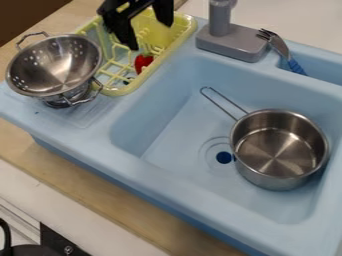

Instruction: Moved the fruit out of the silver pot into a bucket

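Note:
My gripper (151, 37) is at the top, over the yellow rack, its two fingers spread apart with nothing visible between them. Beneath it, a red fruit (142, 63) lies inside the yellow basket-like rack (120, 90), near the right wall and partly behind the rack's bars. The silver pot (279, 178) sits upright in the right part of the sink, with no fruit visible in it and its wire handle pointing to the upper left.
A perforated metal colander (55, 65) stands left of the rack. The grey faucet base (230, 43) is right of the rack, beside a fork with a blue handle (295, 66). The light blue sink (167, 172) has raised edges around its basin.

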Action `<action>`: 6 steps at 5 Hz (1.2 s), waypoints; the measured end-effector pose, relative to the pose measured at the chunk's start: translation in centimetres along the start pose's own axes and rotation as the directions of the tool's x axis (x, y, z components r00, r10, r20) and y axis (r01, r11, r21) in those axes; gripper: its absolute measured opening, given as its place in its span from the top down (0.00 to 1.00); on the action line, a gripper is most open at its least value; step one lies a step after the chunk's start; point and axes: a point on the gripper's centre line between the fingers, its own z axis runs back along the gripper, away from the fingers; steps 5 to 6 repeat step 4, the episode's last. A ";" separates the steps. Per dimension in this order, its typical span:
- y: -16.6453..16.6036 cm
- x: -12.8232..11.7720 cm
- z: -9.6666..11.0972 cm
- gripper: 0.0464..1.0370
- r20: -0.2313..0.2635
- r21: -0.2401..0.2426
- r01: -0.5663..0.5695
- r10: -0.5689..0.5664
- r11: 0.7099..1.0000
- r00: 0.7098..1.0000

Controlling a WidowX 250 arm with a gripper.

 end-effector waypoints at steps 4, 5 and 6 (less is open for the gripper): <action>-1.9 -2.3 3.4 0.04 -0.110 -0.064 0.199 -0.205 0.978 0.973; -1.9 -2.3 3.4 0.04 -0.110 -0.064 0.199 -0.205 0.978 0.973; -1.9 -2.3 3.4 0.04 -0.110 -0.064 0.199 -0.205 0.978 0.973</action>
